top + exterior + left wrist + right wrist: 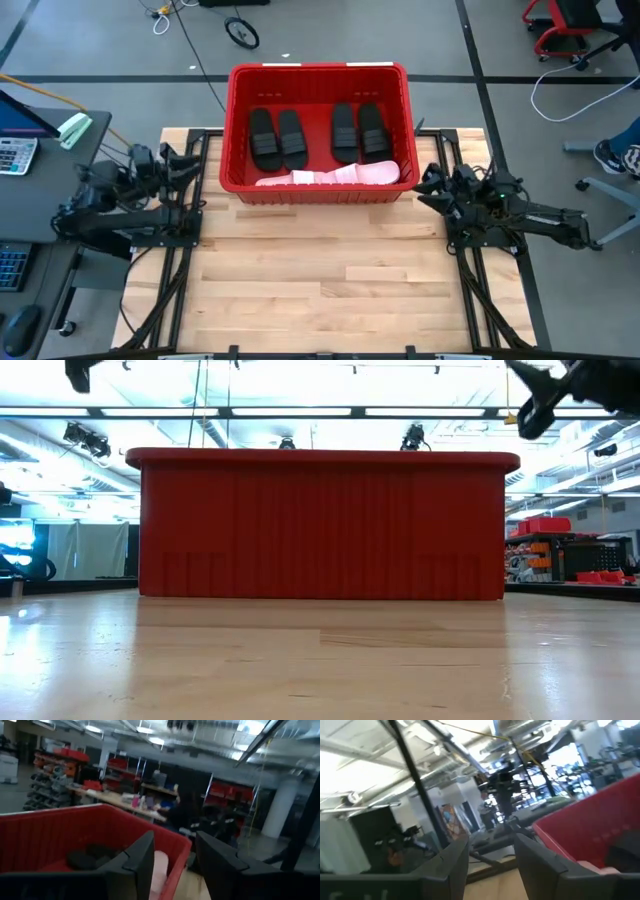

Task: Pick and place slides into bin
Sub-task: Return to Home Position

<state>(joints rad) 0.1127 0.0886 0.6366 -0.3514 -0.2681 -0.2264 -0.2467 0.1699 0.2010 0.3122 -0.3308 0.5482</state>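
**Bin.** The red bin [318, 69] stands on the far half of the wooden bench [320, 280], centred between the two arms. In the low view its ribbed front wall fills the middle of the picture, with its base resting flat on the bench surface.

**Slides.** All six slides lie inside the bin.
- Four black slides [277, 139] lie on the bin floor as two side-by-side pairs, one pair toward the left wall and one toward the right wall. The two pairs are apart from each other.
- Two pink slides [330, 177] lie end to end against the inside of the bin's near wall, in front of the black pairs.

**Left tool.** The left tool [180, 160] sits over the bench's left edge, just beside the bin's near-left corner and clear of it. The left wrist view shows its fingers [140, 862] set apart with a moderate gap and nothing between them.

**Right tool.** The right tool [432, 185] sits at the bench's right edge, near the bin's near-right corner and not touching it. The right wrist view shows its fingers [452, 865] likewise parted, gripping nothing.
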